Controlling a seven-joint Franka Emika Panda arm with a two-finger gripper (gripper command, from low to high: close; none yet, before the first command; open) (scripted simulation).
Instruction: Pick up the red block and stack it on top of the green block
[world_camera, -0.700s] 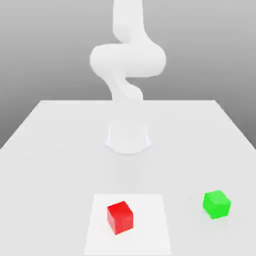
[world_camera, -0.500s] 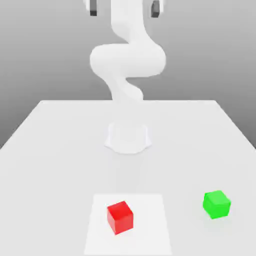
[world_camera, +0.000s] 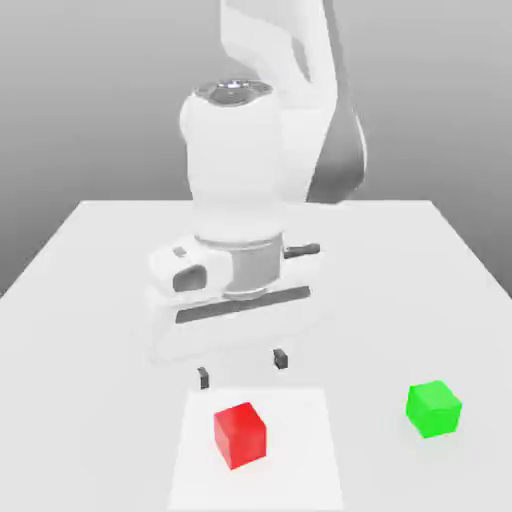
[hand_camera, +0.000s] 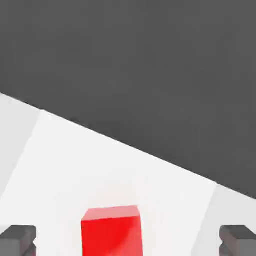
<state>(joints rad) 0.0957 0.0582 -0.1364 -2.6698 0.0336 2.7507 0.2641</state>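
The red block (world_camera: 240, 434) (hand_camera: 112, 231) rests on a pale square patch (world_camera: 300, 460) near the table's front edge. The green block (world_camera: 433, 407) sits on the table toward the exterior view's right of it, well apart. My gripper (world_camera: 242, 367) hangs open just above and slightly behind the red block, its two dark fingertips (world_camera: 204, 377) spread wide. In the hand view the red block lies between the fingertips (hand_camera: 18, 239), not touched by either.
The white table (world_camera: 90, 300) stretches back to the arm's base. The arm's bulky white hand and wrist (world_camera: 235, 280) loom over the middle of the table, behind the blocks.
The hand has dropped from the top of the exterior view down to just above the red block. Both blocks have stayed in place.
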